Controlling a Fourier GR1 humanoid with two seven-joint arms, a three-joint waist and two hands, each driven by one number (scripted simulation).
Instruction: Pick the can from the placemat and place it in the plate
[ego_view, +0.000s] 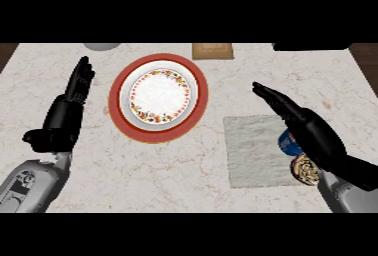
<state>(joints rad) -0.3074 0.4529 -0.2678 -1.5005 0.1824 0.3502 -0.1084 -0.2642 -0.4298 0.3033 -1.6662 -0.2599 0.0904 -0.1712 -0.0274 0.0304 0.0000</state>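
marbled counter (184, 175) bears round floral plate (159, 96), fuzzy grey placemat (255, 150).

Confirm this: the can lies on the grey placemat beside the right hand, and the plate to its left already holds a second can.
Not right. The head view shows the plate holding nothing. The rest stands: the can lies on the grey placemat beside the right hand, with the plate to its left.

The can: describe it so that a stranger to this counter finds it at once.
Start at the grey placemat right of the red-rimmed plate. At its right edge, partly hidden under the right hand, lies the can: blue-sided, with a brownish round end, the only thing on the mat.
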